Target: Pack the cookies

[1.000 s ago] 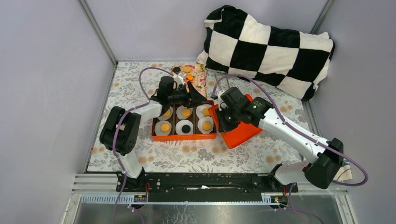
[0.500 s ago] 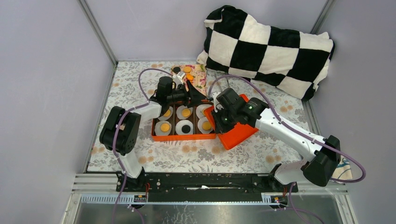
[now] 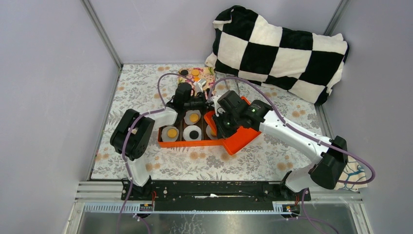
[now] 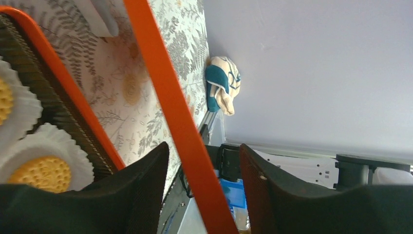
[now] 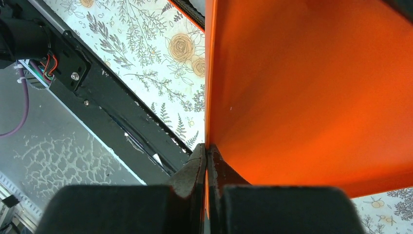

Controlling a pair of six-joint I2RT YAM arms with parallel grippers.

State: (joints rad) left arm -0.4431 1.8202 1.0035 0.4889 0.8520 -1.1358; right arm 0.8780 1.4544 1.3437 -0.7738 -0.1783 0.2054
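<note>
Step in hand, as I read it: closing the box. The flat orange plastic lid (image 3: 241, 135) is pinched by its edge in your right gripper (image 5: 207, 153), fingers clenched tight on it with no gap in the wrist view. The lid sits tilted, its left edge overlapping the right end of the orange rectangular six-slot tray (image 3: 187, 143).

Your left gripper (image 4: 202, 151) is unclenched. Its two black fingers (image 4: 141, 195) straddle the lid's thin edge, with daylight on both sides and no contact that I can see.

The cookies are small round discs lying in white fluted paper cups (image 4: 73, 156) inside the tray: orange-yellow ones (image 3: 172, 132) and one black (image 3: 194, 133). A few more (image 3: 195, 72) lie loose on a flowered pouch behind the tray, well apart from it.

To do this well:
- Square the lid to the tray rim before you lower it. Right now it looks skewed.
- Bring it down level, not corner-first, or it will likely crush the cup frills.
- Either close the left fingers to steady the free edge or pull them clear. If they are left straddling, they would probably block seating.
- Grip firmly on the right, since a thin edge hold can pivot.
</note>
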